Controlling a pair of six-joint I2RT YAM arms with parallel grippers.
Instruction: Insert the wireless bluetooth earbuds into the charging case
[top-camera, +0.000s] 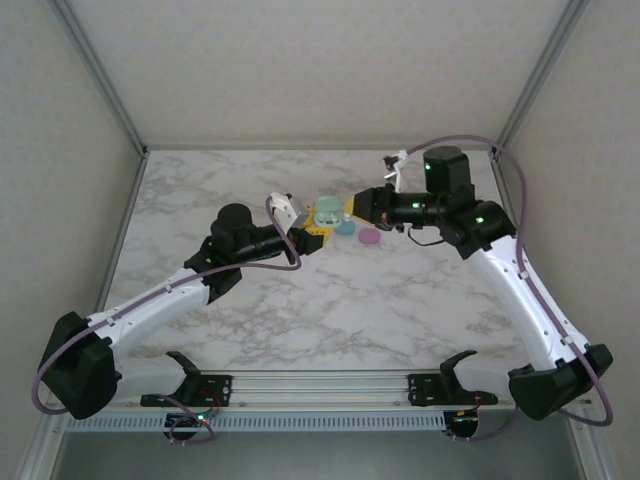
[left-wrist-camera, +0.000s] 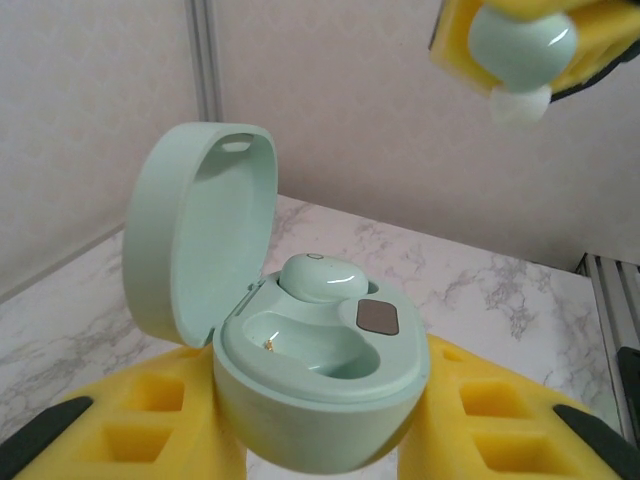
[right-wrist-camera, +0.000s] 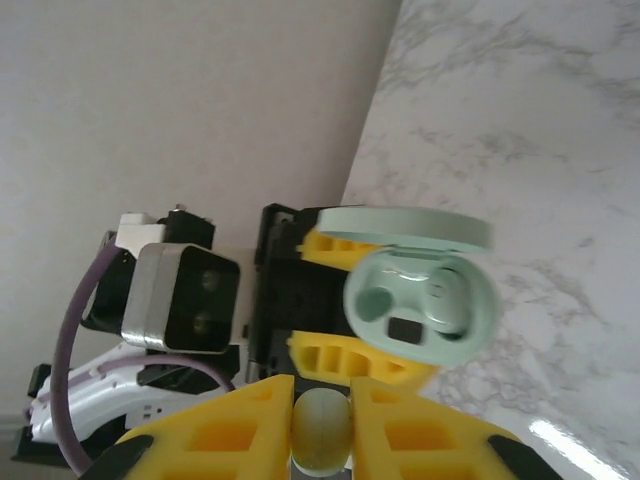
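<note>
You have one charging case (left-wrist-camera: 320, 390), pale green, lid (left-wrist-camera: 200, 230) swung open, clamped between the yellow fingers of the left gripper (left-wrist-camera: 320, 445) near the middle of the marble table (top-camera: 230, 330). Count two pale green earbuds. One earbud (left-wrist-camera: 320, 278) sits in the case's far well, and the near well (left-wrist-camera: 300, 345) is empty. The other earbud (right-wrist-camera: 320, 430) is pinched in the closed right gripper (right-wrist-camera: 322, 398), just beside the case and apart from it. The left wrist view gives you that bud's white tip (left-wrist-camera: 520, 102) and a dark rectangular patch (left-wrist-camera: 378, 317) beside the wells. From above you see one teal round piece (top-camera: 345, 227) and one pink-purple round piece (top-camera: 370, 238) on the table, too small to identify.
</note>
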